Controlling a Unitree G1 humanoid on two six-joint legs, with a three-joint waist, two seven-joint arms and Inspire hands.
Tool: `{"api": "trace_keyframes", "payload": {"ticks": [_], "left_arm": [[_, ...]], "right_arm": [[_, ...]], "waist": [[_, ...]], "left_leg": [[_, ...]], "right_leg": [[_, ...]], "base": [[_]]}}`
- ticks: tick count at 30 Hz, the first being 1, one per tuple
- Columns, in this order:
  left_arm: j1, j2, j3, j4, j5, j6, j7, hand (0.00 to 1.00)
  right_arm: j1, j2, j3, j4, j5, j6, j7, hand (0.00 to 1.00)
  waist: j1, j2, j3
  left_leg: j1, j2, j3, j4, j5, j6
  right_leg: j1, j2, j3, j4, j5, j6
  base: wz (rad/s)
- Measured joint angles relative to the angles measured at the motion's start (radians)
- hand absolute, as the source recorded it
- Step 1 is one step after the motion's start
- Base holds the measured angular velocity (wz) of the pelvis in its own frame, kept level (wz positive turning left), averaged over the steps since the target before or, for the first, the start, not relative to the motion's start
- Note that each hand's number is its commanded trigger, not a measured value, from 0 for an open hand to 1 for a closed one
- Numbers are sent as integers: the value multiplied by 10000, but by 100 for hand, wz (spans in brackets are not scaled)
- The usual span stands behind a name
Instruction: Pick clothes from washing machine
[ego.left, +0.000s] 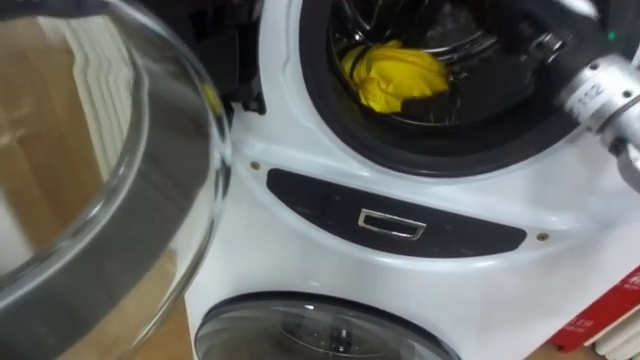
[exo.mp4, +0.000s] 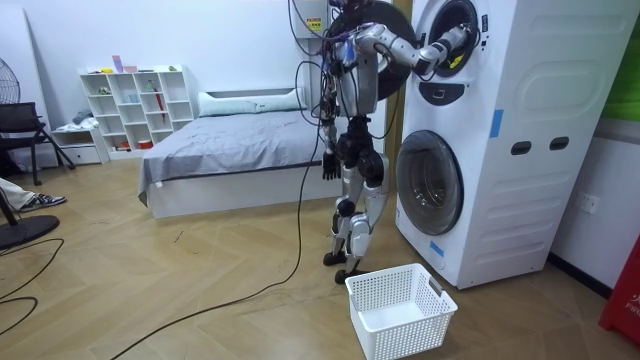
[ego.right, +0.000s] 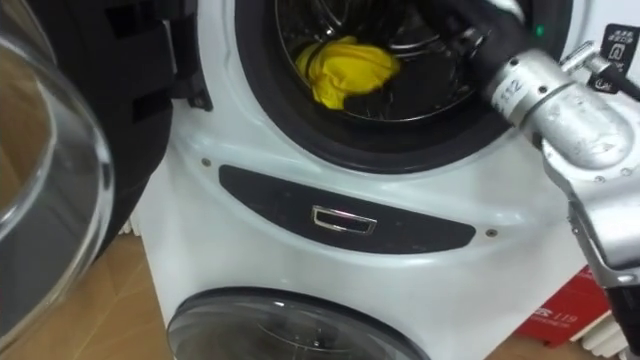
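Right eye view first: right hand (ego.right: 468, 35) sunk deep in the upper drum (ego.right: 300, 25), forearm slanting in from the right. Grip impossible to read in that dark interior, so no telling whether closed, spread, or holding anything.

Just left of the wrist and a touch nearer: yellow garment (ego.right: 345, 65), bunched in a lump at the near lip of the drum, low against the rubber door seal (ego.right: 330, 150). No real long axis, just a crumpled ball, a little wider left to right. Touching its right side, a dark patch, maybe another garment, maybe part of the hand; cannot say.

Judging from that: a short sweep leftward and back toward the near rim to get onto the yellow. Right hand plainly the nearer one.

Further out: dark control panel (ego.right: 260, 195) under the seal, round glass door (ego.left: 100, 150) swung open at the left, lower porthole (ego.left: 320, 335) at the near edge.

Room view for the wider story: standing close up against the stacked washing machine (exo.mp4: 520, 120), left hand (exo.mp4: 328, 165) hanging by the hip, well apart from the drum. White laundry basket (exo.mp4: 400, 335) on the floor just beside the feet, waiting. Eye views for the garment's exact place; room view for the basket and the idle arm.
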Motion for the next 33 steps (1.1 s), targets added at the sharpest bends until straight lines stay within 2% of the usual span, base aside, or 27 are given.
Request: {"api": "trace_keyframes", "payload": {"ticks": [1, 4, 10, 17, 23, 24, 25, 26, 33], "left_arm": [[-39, 55, -7, 44, -2, 0, -76, 0], [-188, 99, -175, 106, -35, -1, -136, 0], [-308, 139, -389, 112, -101, -13, -117, 0], [-350, 193, -480, 108, -98, -12, -241, 0], [-241, 239, -481, 109, -98, -9, -394, 0], [-211, 240, -481, 109, -98, -5, -417, 0], [-182, 240, -480, 109, -98, -1, -446, 0], [-185, 245, -480, 109, -98, 2, -488, 0], [-140, 245, -477, 107, -96, 18, -534, 0]], "right_arm": [[153, 0, 8, 3, -133, 70, 167, 0], [180, -4, 71, 25, -577, 157, 525, 0], [82, -177, 257, 130, -839, 162, 780, 0], [-171, -177, 270, 441, -1035, 189, 901, 0], [-196, -232, 264, 491, -1056, 206, 948, 0], [-238, -239, 267, 506, -1056, 228, 987, 57], [-299, -239, 279, 531, -1059, 289, 991, 70], [-377, -239, 309, 592, -1060, 312, 992, 100], [-543, -238, 429, 838, -1140, 313, 979, 100]], "waist": [[122, -61, 12], [195, -146, 18], [256, -152, 35], [371, -190, 105], [443, -201, 120], [452, -195, 125], [461, -189, 130], [474, -182, 135], [522, -196, 136]], "left_leg": [[13, -3, -9, 0, 0, 1], [10, -22, 19, -18, 1, 4], [8, -53, 23, -42, 0, 6], [3, -60, 24, -40, 1, 7], [1, -64, -5, -37, -1, 9], [1, -63, -8, -38, -2, 9], [-4, -64, -19, -45, -2, 9], [-4, -65, -26, -49, -2, 9], [1, -66, -34, -89, 1, 10]], "right_leg": [[5, -3, 8, 5, 0, 1], [-24, -20, 34, 24, -1, 16], [-31, -20, 45, 17, -10, 32], [-39, -4, 61, 15, -12, 28], [-43, -2, 67, 16, -12, 28], [-43, 2, 67, 15, -12, 28], [-48, 5, 65, 14, -12, 28], [-50, 9, 65, 11, -12, 27], [-45, 14, 50, -3, -20, 14]], "base": [[0], [-1], [0], [0], [0], [0], [0], [0], [0]]}}
